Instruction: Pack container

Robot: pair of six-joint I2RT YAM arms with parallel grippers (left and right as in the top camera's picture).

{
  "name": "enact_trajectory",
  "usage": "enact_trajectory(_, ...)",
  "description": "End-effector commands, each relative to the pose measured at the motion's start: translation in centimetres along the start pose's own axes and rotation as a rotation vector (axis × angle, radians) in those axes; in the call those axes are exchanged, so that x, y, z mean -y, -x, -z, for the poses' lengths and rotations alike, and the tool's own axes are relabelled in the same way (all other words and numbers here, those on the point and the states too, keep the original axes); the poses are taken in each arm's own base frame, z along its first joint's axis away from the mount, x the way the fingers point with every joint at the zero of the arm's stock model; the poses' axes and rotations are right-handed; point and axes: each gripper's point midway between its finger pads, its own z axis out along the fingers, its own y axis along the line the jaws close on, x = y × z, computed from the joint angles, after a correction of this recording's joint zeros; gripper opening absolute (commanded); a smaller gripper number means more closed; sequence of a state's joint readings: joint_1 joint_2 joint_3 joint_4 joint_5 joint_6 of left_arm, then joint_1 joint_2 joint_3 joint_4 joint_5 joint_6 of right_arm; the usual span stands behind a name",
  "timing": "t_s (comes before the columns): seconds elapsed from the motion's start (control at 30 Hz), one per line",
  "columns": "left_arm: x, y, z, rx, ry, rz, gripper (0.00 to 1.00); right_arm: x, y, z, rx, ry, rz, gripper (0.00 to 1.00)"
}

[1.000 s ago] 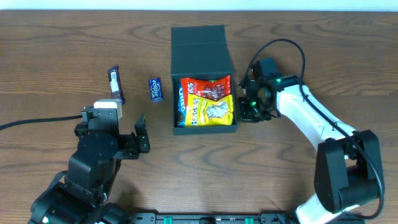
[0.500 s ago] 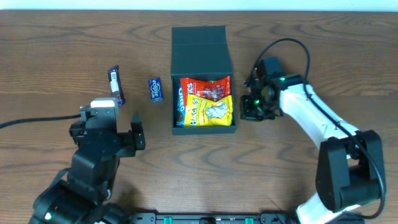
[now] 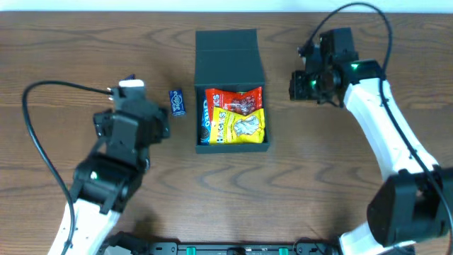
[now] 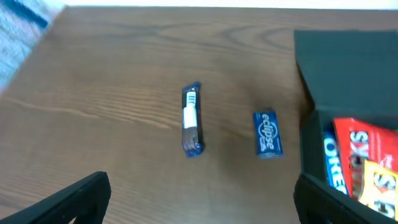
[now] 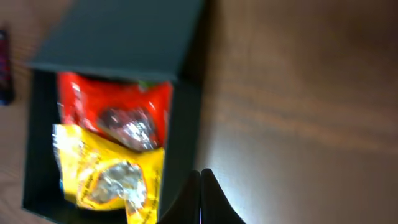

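The dark teal container point(image 3: 228, 51) stands at the table's middle with its flap lid folded back. Inside lie a red packet point(image 3: 235, 99), a yellow packet point(image 3: 239, 129) and a blue packet point(image 3: 203, 122). A blue gum pack point(image 4: 267, 134) and a dark bar with a white label point(image 4: 191, 118) lie on the wood left of the container. My left gripper point(image 4: 202, 199) is open and empty, just short of those two. My right gripper point(image 5: 200, 179) is shut on nothing, above the wood to the right of the container's right wall.
A black cable point(image 3: 42, 95) loops over the table's left side behind the left arm. Another cable point(image 3: 368, 14) arcs over the right arm near the table's far edge. In the overhead view the left arm covers the bar; the gum pack point(image 3: 176, 101) still shows.
The left arm has moved away from the front edge toward the bar and gum pack, covering the bar from above. The right arm has drawn back and away from the container's side.
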State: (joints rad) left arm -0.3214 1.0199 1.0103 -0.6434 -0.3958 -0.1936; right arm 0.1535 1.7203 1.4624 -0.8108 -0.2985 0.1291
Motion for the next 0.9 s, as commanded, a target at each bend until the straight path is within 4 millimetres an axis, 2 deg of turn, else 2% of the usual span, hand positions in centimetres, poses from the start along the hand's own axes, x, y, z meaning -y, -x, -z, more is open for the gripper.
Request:
enact_trajectory(0.0,-1.0,0.0,-2.0,-0.054,-0.031,0.07,0.95,-1.3,3.0,3.3,0.138,0.012,0.161,0.1)
enact_trajectory(0.07,-2.6,-0.7,-4.0,-0.11,-0.004,0.078,0.95,-2.2,5.3,4.7,0.249,0.025,0.221,0.19)
enact_trajectory(0.1,-3.3,-1.3,-5.4,-0.153,-0.004,0.07,0.95,-3.0,6.8,5.7,0.321,0.049,0.247,0.37)
enact_trajectory(0.13,-3.6,-1.7,-6.5,-0.178,-0.011,0.066,0.96,-3.6,7.5,6.2,0.357,0.072,0.263,0.49)
enact_trajectory(0.2,-3.8,-2.3,-8.6,-0.212,-0.025,0.082,0.97,-4.8,8.2,6.8,0.395,0.126,0.288,0.6)
enact_trajectory(0.27,-4.0,-2.6,-10.4,-0.226,-0.027,0.077,0.98,-5.8,8.2,7.0,0.4,0.18,0.303,0.83)
enact_trajectory(0.3,-4.0,-2.8,-11.7,-0.236,-0.025,0.052,0.98,-6.3,8.0,7.1,0.397,0.21,0.31,0.92)
enact_trajectory(0.33,-3.8,-3.1,-12.8,-0.244,-0.029,0.031,0.97,-7.0,7.7,7.2,0.392,0.25,0.337,0.96)
enact_trajectory(0.47,-2.9,-4.4,-17.3,-0.264,-0.055,-0.045,0.96,-10.0,5.6,7.7,0.365,0.412,0.541,0.96)
enact_trajectory(0.6,-2.3,-6.1,-21.1,-0.284,-0.118,-0.028,0.98,-10.7,3.0,8.0,0.321,0.473,0.685,0.98)
enact_trajectory(0.7,-2.6,-7.4,-22.8,-0.305,-0.126,-0.01,1.0,-10.8,2.2,8.6,0.312,0.468,0.733,0.99)
enact_trajectory(0.73,-2.7,-7.9,-23.3,-0.313,-0.124,-0.006,0.94,-10.7,2.2,8.8,0.315,0.459,0.739,0.99)
enact_trajectory(0.87,-2.8,-9.4,-24.8,-0.338,-0.121,-0.002,0.88,-10.7,2.4,9.2,0.327,0.441,0.745,0.99)
